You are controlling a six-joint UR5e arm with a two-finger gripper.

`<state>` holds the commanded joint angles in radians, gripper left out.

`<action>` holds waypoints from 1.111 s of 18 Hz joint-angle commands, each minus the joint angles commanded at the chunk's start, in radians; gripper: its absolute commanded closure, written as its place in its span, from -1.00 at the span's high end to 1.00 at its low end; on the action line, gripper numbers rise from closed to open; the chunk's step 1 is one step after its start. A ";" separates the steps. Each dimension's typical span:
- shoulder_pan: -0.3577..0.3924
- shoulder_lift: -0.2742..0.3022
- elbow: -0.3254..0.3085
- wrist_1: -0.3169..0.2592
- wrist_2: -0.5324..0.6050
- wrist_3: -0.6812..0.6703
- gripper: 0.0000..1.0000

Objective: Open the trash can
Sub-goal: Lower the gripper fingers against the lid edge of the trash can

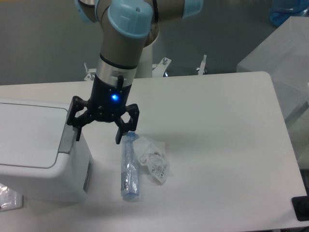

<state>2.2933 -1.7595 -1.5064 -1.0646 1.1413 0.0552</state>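
**A:** So where's it at? The trash can [36, 150] sits at the left edge of the worktop [217, 125], lid flat and shut, grey push tab [66, 139] on the rim facing the arm.

**B:** Yeah, and the pincer [98, 136] hangs with its jaws spread wide, gripping nothing. One finger looks to be right over the tab, the other finger hangs above the clear bottle [130, 166].

**A:** I'd guess the trick is to press that tab, not grab the lid. One fingertip square on the grey bit, straight down.

**B:** Agreed. Maybe close the jaws first so it pokes with one solid tip. Even spread like that, the spare finger would stay well above the bottle and that crinkly plastic wrapper [154, 162] beside it.

**A:** And go gently, the bin looks light enough to skid.
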 joint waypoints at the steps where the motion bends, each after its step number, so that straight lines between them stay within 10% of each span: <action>1: 0.000 0.000 0.000 0.000 -0.002 -0.002 1.00; 20: -0.014 -0.003 -0.018 0.006 0.002 0.002 1.00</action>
<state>2.2795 -1.7625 -1.5248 -1.0584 1.1428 0.0568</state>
